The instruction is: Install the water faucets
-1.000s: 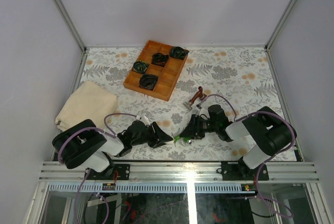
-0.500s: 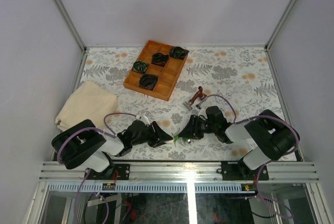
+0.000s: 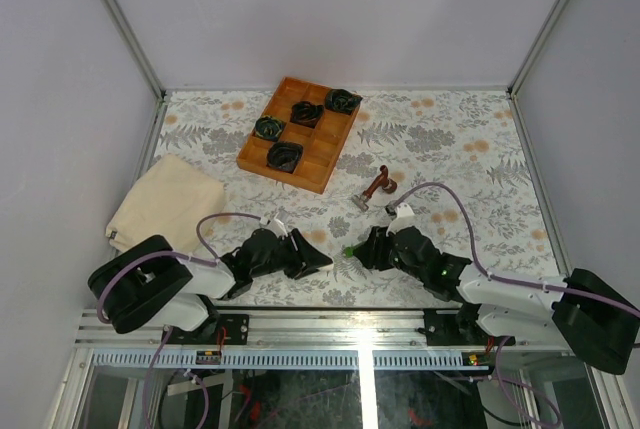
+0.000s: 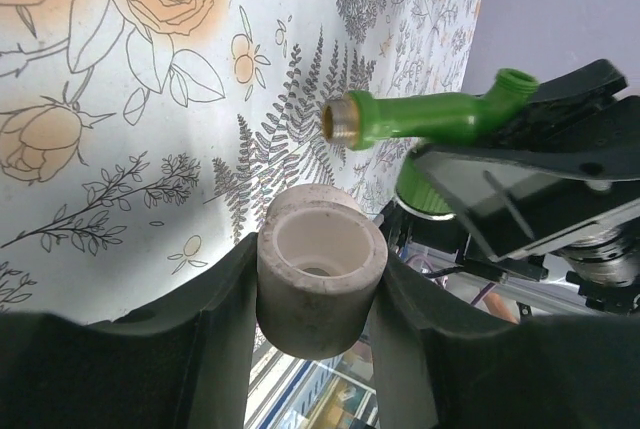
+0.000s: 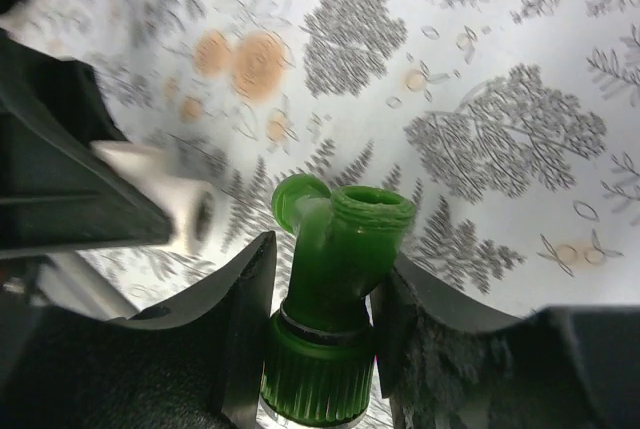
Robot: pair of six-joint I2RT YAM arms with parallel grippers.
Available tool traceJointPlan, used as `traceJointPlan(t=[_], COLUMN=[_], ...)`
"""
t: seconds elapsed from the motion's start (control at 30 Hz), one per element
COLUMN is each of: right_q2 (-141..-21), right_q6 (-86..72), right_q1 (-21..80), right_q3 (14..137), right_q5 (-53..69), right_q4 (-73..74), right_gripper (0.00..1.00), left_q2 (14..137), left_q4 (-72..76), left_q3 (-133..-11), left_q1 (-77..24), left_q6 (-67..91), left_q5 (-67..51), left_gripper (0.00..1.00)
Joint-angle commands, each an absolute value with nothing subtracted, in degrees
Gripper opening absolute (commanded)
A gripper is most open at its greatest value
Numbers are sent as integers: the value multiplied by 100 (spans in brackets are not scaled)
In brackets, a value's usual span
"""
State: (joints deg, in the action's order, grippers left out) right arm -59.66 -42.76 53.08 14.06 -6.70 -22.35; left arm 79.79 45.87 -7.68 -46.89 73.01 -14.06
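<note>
At the near edge of the table (image 3: 470, 149) | left claw (image 3: 322, 263) squeezes the small white piece (image 4: 320, 274) | right claw (image 5: 320, 269) squeezes the green faucet (image 5: 340, 239), its tip near the white piece, not touching | red-brown faucet (image 3: 374, 189) lies on the table farther back, by itself

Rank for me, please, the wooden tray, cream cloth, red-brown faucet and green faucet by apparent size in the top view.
1. wooden tray and cream cloth: largest, too alike to rank.
2. red-brown faucet: far smaller.
3. green faucet: smallest showing, but only its tip peeks out, so unsure.
</note>
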Motion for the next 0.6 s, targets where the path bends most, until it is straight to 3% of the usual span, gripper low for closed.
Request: traceJointPlan(t=[0.0, 0.23, 0.57], right_q2=[-6128, -6403, -6649], right_q6=[-3708, -3542, -3688], right_q1=[5612, 5661, 5660], right_q3=[1424, 1591, 1605], right_q5=[-1429, -998, -700], right_q4=[-1643, -1417, -1820], right_gripper=[34, 45, 52], left_q2=[7818, 7689, 7537], left_q4=[4594, 4411, 4218], left_q3=[-904, -939, -983], left_q1=[-4684, -4658, -4647], left_q6=[7147, 7088, 7019], left_q5=[-1251, -1236, -1221], left_gripper=[0, 0, 0])
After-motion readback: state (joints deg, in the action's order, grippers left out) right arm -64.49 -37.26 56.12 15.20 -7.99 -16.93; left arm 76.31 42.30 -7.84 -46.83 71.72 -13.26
